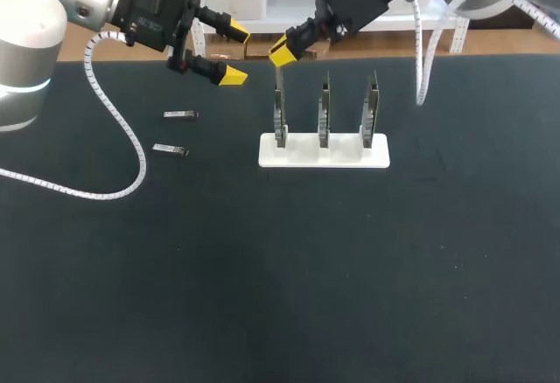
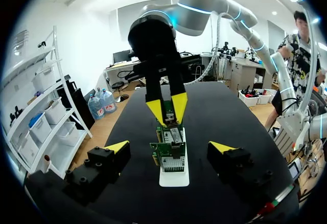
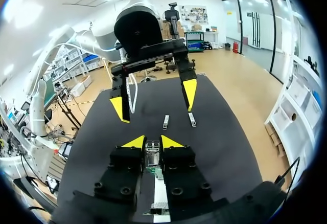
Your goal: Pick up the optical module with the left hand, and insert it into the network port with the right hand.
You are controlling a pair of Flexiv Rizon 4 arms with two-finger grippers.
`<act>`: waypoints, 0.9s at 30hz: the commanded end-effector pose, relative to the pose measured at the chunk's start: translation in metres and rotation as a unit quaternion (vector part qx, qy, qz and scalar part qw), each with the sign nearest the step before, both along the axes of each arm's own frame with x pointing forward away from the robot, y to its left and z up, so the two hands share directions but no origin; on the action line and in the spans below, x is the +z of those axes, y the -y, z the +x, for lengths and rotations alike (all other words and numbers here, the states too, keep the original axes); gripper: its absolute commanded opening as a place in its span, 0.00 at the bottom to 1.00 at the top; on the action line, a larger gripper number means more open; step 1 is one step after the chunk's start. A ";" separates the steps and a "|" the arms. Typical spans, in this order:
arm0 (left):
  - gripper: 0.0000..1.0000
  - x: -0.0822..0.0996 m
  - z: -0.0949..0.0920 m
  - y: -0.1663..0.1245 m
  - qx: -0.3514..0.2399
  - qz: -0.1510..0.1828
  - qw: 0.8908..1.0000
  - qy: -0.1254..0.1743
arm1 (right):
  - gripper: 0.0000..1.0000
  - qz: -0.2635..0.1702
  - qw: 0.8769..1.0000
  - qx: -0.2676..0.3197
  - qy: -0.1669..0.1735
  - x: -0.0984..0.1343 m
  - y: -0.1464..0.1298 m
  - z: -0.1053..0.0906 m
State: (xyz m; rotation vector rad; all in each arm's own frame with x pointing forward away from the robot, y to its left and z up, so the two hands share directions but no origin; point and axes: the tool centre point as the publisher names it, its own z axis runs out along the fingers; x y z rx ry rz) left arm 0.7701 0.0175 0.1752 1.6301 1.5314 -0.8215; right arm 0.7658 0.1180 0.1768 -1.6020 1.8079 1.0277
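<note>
At leftmost board | R gripper clamps optical module | L gripper gapes wide, empty | 2 spare modules lie left.

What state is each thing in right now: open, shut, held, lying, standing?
Left end effector: open, empty.
Right end effector: shut on an optical module, above the leftmost board.
Two loose modules: lying flat on the table.
Three boards: upright in the white stand.

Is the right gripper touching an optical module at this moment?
Touching. The right wrist view shows the right gripper clamped on the optical module from two sides, with no gap at either yellow tip.
</note>
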 end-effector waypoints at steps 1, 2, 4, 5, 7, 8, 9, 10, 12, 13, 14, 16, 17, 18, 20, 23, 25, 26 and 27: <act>1.00 0.001 0.002 0.001 -0.001 0.003 1.000 -0.002 | 0.00 0.000 1.000 0.000 -0.003 -0.001 0.000 0.001; 1.00 0.001 0.002 0.001 -0.001 0.003 1.000 -0.002 | 0.00 0.000 1.000 0.000 -0.003 -0.001 0.000 0.001; 1.00 0.001 0.002 0.001 -0.001 0.003 1.000 -0.002 | 0.00 0.000 1.000 0.002 -0.005 -0.003 -0.001 0.001; 1.00 0.001 0.002 0.001 -0.001 0.003 1.000 -0.002 | 0.00 0.000 1.000 0.004 -0.007 -0.004 -0.002 0.001; 1.00 0.001 0.002 0.001 -0.001 0.003 1.000 -0.002 | 0.00 0.000 1.000 0.004 -0.009 -0.005 -0.002 0.002; 1.00 0.001 0.002 0.001 -0.001 0.003 1.000 -0.002 | 0.00 0.000 1.000 0.004 -0.010 -0.006 -0.002 0.002; 1.00 0.001 0.002 0.001 -0.001 0.003 1.000 -0.002 | 0.00 0.000 1.000 0.004 -0.011 -0.006 -0.002 0.003; 1.00 0.001 0.002 0.001 -0.001 0.003 1.000 -0.002 | 0.00 0.000 1.000 0.002 -0.011 -0.006 -0.001 0.004; 1.00 0.001 0.002 0.001 -0.001 0.003 1.000 -0.002 | 0.00 -0.001 1.000 0.001 -0.011 -0.005 0.000 0.004; 1.00 0.001 0.002 0.001 -0.001 0.003 1.000 -0.002 | 0.00 -0.001 1.000 0.000 -0.011 -0.005 0.000 0.005; 1.00 0.001 0.002 0.001 -0.001 0.003 1.000 -0.002 | 0.00 -0.001 1.000 -0.001 -0.012 -0.005 0.000 0.005; 1.00 0.001 0.002 0.001 -0.001 0.003 1.000 -0.002 | 0.00 -0.001 1.000 0.000 -0.013 -0.006 0.000 0.005; 1.00 0.001 0.002 0.001 -0.001 0.003 1.000 -0.002 | 0.00 -0.002 1.000 0.001 -0.013 -0.006 0.000 0.005; 1.00 0.001 0.002 0.001 -0.001 0.003 1.000 -0.002 | 0.00 -0.002 1.000 0.003 -0.013 -0.007 0.000 0.006; 1.00 0.001 0.002 0.001 -0.001 0.003 1.000 -0.002 | 0.00 -0.004 1.000 0.004 -0.014 -0.007 -0.001 0.007; 1.00 0.001 0.002 0.001 -0.001 0.003 1.000 -0.002 | 0.00 -0.006 1.000 0.005 -0.013 -0.006 -0.002 0.009; 1.00 0.001 0.002 0.001 -0.001 0.003 1.000 -0.002 | 0.00 -0.006 1.000 0.006 -0.012 -0.006 -0.002 0.009; 1.00 0.001 0.002 0.001 -0.001 0.003 1.000 -0.002 | 0.00 -0.009 1.000 0.007 -0.012 -0.006 -0.002 0.008; 1.00 0.001 0.002 0.001 -0.001 0.003 1.000 -0.002 | 0.00 -0.010 1.000 0.008 -0.012 -0.007 -0.002 0.007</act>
